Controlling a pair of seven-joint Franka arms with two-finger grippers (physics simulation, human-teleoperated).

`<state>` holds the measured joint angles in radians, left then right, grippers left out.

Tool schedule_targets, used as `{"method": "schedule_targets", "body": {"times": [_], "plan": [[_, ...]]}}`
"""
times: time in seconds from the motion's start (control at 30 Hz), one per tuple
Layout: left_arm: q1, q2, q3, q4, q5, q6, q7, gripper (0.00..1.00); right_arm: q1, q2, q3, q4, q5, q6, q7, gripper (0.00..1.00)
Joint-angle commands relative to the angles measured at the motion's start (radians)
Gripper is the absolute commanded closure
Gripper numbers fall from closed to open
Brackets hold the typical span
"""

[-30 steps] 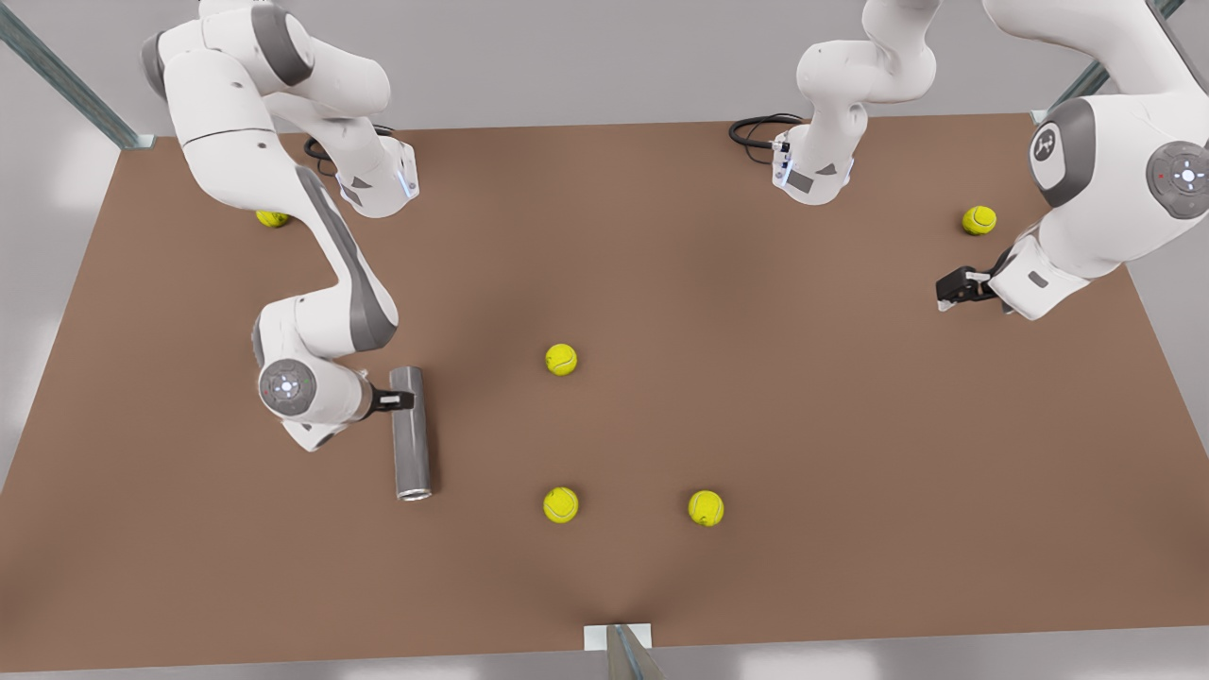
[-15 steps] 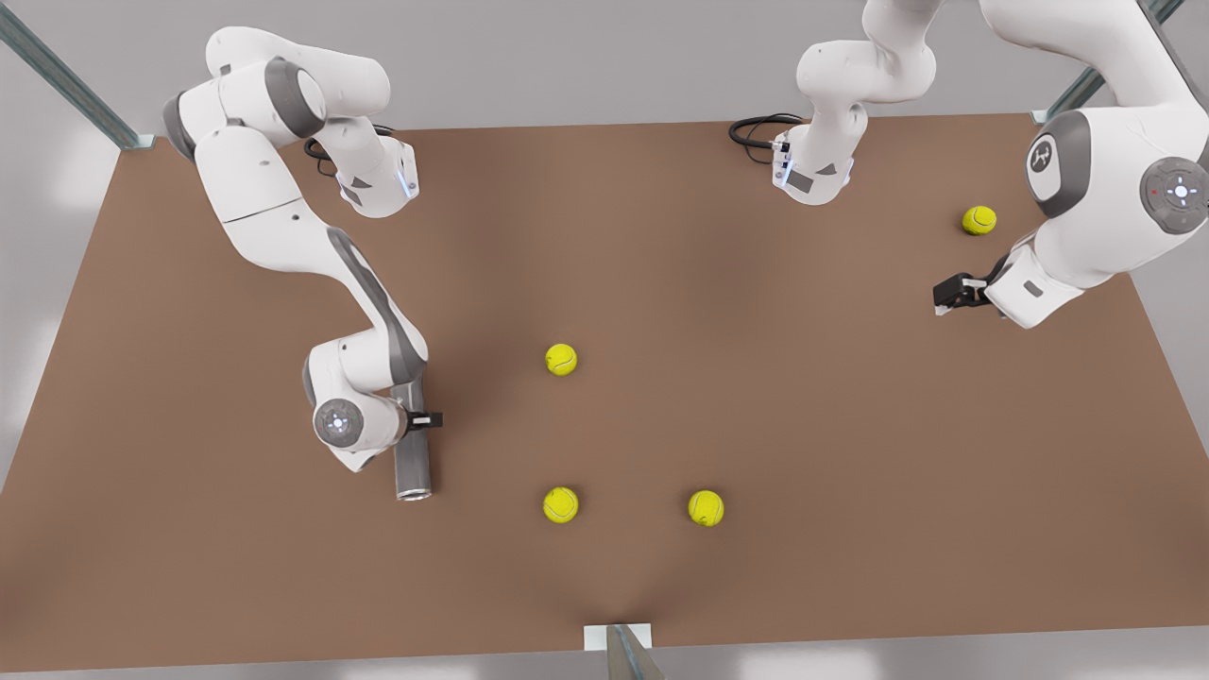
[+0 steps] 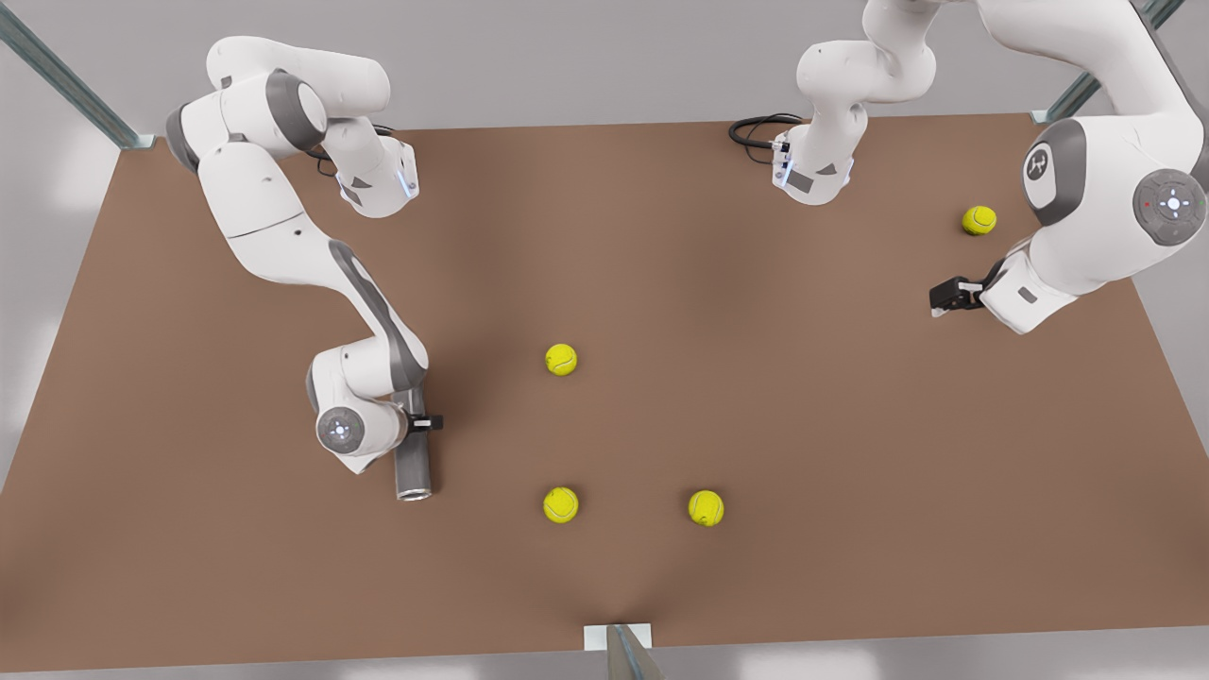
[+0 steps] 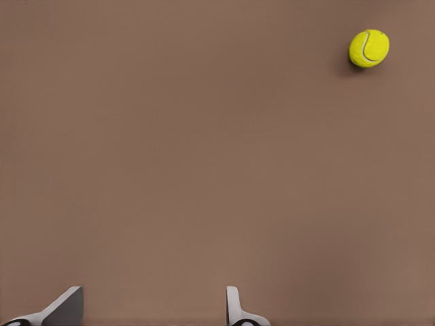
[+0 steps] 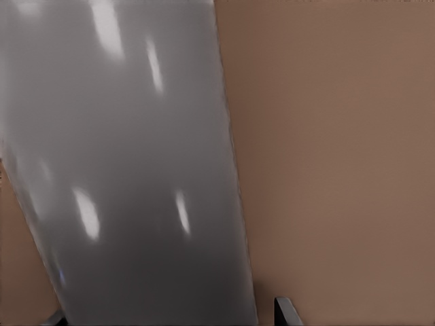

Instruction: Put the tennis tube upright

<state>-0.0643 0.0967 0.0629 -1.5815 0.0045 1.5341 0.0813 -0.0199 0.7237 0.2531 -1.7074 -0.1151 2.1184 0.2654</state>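
Tennis tube (image 3: 413,469), a plain grey metallic cylinder, lies on its side on the brown worktop (image 3: 661,283) toward the front view's left, its hollow end turned toward the near edge. Right gripper (image 3: 420,422) sits over the middle of the tube with its fingers spread to either side of it; in the right wrist view the tube (image 5: 129,170) stands between the two fingertips (image 5: 285,311), and whether they press on it cannot be told. Tennis balls number four in the front view: two near the front edge (image 3: 561,504) (image 3: 706,507), one at mid-worktop (image 3: 561,359), and one far off at the front view's right (image 3: 979,220). Left gripper (image 3: 945,297) waits above the worktop at the front view's right, near that far ball; the left wrist view shows its fingers (image 4: 234,309) held apart over bare worktop, with one ball (image 4: 369,48) beyond. Grey metal struts (image 3: 57,71) rise at the far corners, and a pale grey floor surrounds the worktop.
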Motion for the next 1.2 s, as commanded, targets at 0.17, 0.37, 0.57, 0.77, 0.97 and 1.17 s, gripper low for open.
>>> {"method": "schedule_targets", "body": {"times": [0.17,0.37,0.57,0.77,0.97,1.17], "plan": [[-0.002,-0.002,0.0,0.0,0.0,-0.005,0.0,0.0,-0.002,0.0,0.0,0.0,0.003,-0.002,0.0,0.12],[0.0,-0.002,0.0,0.0,0.0,-0.005,0.0,0.0,-0.008,-0.001,0.0,0.0,0.005,-0.005,-0.002,0.15],[0.0,0.0,0.0,0.0,0.0,-0.005,0.0,0.0,-0.008,0.002,0.0,0.0,0.005,-0.002,0.0,0.21],[0.0,-0.002,0.0,0.0,0.0,-0.005,0.0,0.0,-0.005,0.006,0.0,0.015,0.003,-0.008,-0.003,0.32],[0.0,0.0,0.0,0.0,0.0,-0.005,0.0,0.0,0.008,-0.004,0.002,0.031,0.002,-0.058,-0.005,0.32],[0.0,-0.002,0.0,0.002,0.0,-0.005,-0.002,0.0,0.037,-0.02,0.014,0.141,-0.083,-0.16,-0.014,0.32]]}}
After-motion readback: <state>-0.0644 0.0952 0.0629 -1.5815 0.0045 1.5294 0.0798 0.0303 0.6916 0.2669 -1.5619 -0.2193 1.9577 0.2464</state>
